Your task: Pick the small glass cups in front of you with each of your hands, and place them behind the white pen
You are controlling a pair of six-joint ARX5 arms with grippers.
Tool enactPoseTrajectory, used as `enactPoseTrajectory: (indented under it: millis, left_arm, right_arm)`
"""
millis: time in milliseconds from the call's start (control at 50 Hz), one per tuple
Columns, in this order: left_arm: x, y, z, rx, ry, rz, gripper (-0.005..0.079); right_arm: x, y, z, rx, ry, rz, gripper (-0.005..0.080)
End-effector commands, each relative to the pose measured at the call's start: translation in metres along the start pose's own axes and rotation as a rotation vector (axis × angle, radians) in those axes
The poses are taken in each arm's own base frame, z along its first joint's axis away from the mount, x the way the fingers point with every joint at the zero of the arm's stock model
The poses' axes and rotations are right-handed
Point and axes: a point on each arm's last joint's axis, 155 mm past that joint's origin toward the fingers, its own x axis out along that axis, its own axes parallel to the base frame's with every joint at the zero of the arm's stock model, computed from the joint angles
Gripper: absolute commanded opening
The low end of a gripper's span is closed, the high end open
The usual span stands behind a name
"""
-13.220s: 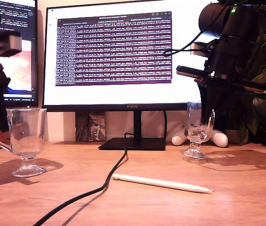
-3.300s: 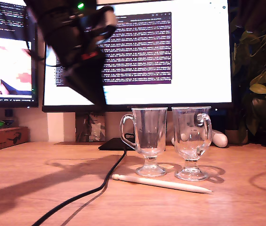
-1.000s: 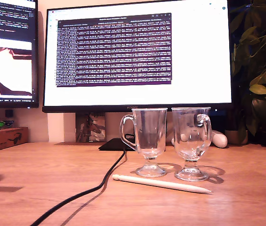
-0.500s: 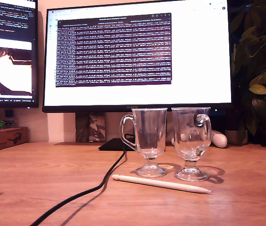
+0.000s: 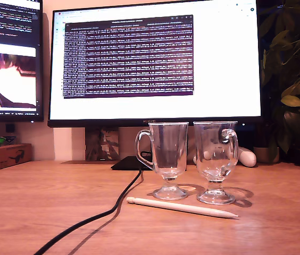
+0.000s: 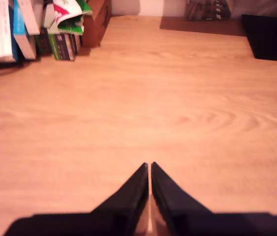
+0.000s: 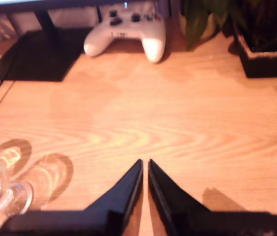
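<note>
Two clear glass cups stand side by side near the middle of the desk in the exterior view, one (image 5: 163, 159) with its handle toward that view's left, the other (image 5: 215, 159) to its right. The white pen (image 5: 182, 207) lies just in front of their feet. Neither arm shows in the exterior view. My first gripper (image 6: 149, 167) is shut and holds nothing, hovering over bare wood. My second gripper (image 7: 145, 163) is also shut and holds nothing. One cup's foot (image 7: 3, 199) shows at the edge of the second wrist view, apart from the fingers.
A black cable (image 5: 102, 212) runs from the monitor stand (image 5: 150, 162) toward the desk's front. A white game controller (image 7: 124, 29) and a plant pot (image 7: 271, 54) sit at the back. Books (image 6: 25, 29) and a cardboard box (image 5: 9, 155) stand at the exterior view's left.
A shadow on the desk at the exterior view's left shrank and vanished. The cups and the pen have not moved.
</note>
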Motion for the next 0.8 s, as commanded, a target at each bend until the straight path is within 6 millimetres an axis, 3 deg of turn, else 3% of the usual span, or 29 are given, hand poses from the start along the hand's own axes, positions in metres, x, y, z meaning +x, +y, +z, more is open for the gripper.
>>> enactPoseTrajectory:
  millis: [0, 360, 780]
  left_arm:
    - [0.000, 0.002, -0.010, -0.005, 0.001, 0.001, -0.0022]
    - [-0.013, 0.003, -0.013, -0.020, -0.058, 0.000, -0.0022]
    - [-0.021, 0.009, -0.013, -0.036, -0.092, 0.024, -0.0022]
  right_arm:
    - [-0.002, 0.003, 0.001, -0.004, -0.026, 0.012, -0.0008]
    - [-0.019, 0.005, -0.016, -0.009, -0.089, 0.014, -0.0007]
    - [-0.059, 0.017, 0.026, -0.068, -0.312, 0.030, -0.0008]
